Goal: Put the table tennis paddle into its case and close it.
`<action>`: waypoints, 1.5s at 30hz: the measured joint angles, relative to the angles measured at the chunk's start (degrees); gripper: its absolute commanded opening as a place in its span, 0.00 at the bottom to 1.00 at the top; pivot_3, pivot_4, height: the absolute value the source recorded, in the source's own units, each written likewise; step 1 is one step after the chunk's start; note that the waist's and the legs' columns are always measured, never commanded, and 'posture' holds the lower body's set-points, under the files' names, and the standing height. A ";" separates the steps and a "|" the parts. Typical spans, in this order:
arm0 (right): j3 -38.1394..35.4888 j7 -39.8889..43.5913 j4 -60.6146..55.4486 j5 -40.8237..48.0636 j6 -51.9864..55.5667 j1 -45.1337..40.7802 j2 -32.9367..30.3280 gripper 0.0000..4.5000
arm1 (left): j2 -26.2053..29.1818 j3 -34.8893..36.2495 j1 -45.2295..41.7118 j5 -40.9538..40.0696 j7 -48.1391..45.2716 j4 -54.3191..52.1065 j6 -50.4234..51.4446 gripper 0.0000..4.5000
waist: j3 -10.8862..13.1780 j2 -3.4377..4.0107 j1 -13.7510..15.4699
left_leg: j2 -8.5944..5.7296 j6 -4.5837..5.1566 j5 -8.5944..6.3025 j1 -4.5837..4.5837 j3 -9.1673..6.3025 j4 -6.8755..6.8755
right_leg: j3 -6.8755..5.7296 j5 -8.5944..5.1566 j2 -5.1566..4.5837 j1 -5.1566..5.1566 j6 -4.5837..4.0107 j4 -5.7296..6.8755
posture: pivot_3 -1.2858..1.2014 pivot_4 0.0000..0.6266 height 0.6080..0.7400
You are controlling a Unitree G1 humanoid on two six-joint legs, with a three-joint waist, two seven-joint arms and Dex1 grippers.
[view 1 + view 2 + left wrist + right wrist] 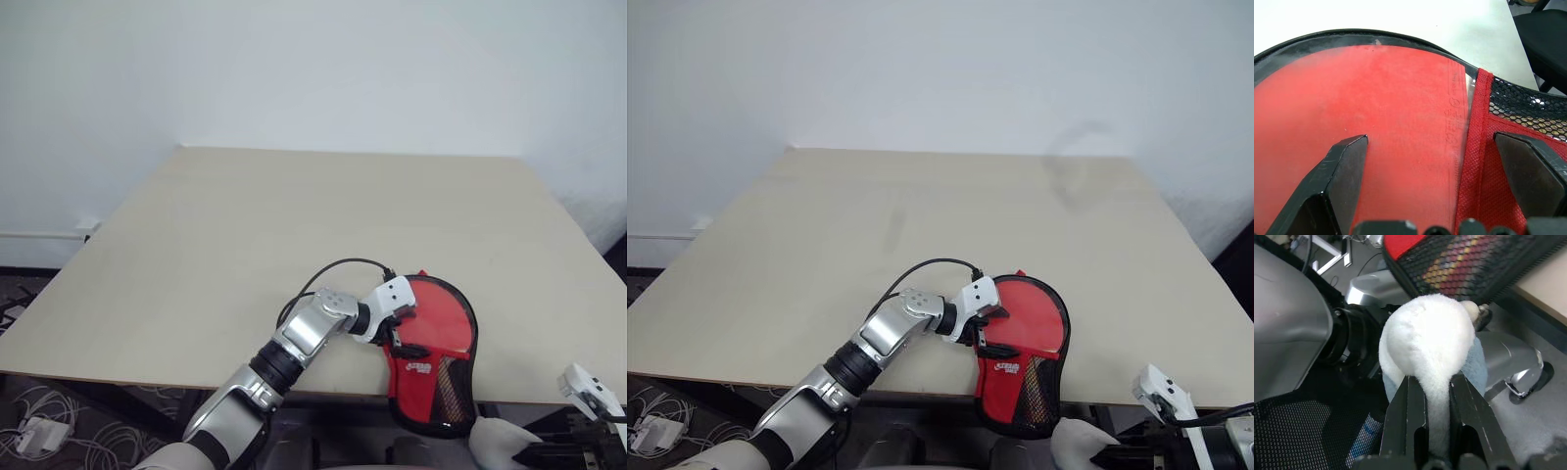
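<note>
Red rubber of the table tennis paddle [1366,132] lies directly beneath the left gripper [1432,166], whose two black fingers [1344,176] stand wide apart, clasping nothing; one finger hovers over the paddle's face, the other over the red fabric front of the case [436,377]. The paddle's round blade sits inside the open case, its rubber face seen through the case's clear plastic window, with the black zipper rim curving round the far side of the blade beyond the left gripper's fingertips. Where the case's red fabric front begins, just beside the outer finger, a black mesh patch [1528,110] shows past that finger. Seen from the head, the case rests at the near edge of the pale wooden table [294,225], its narrow lower end with the white logo and mesh overhanging the edge, and the left gripper [400,328] reaches onto it from the left, over the junction between blade and fabric front. A black cable [338,266] loops over the table from the left wrist. The right gripper [1437,382] is held off the table, below and to the right of the case's overhanging end; its fingers are closed on a soft white fluffy lump [1427,338], which bulges out beyond the fingertips. From that wrist, the mesh end of the case [1469,264] appears just past the lump, apart from it.
</note>
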 measured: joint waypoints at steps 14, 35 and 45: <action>2.77 -4.41 -1.10 5.91 3.92 -12.24 1.73 0.95 | 0.01 0.27 -0.11 0.00 -0.01 0.26 0.15 0.99 | 0.04 -0.16 0.02 | 0.13 -0.01 -0.01 -0.01 0.00 -0.03 | -1.06 0.00 -0.59 -0.01 0.00 -0.21 | 0.52 0.00 1.00; 8.17 -37.69 35.54 0.73 7.84 -54.28 23.92 0.95 | 7.95 7.41 -0.26 -4.52 -7.73 -1.13 0.24 0.99 | 0.27 0.44 0.20 | 0.07 0.05 0.06 -0.02 -0.07 -0.31 | -0.91 0.13 -0.39 -0.30 -0.05 0.57 | 0.52 0.00 1.00; 14.67 -37.76 41.11 -4.44 5.75 -58.22 26.54 0.95 | 18.22 12.08 1.07 -11.85 -13.18 -14.47 12.00 0.99 | 0.89 0.47 0.14 | 0.07 0.14 0.12 0.01 -0.08 -0.31 | -0.79 0.09 -0.30 -0.35 -0.01 0.98 | 0.52 0.00 1.00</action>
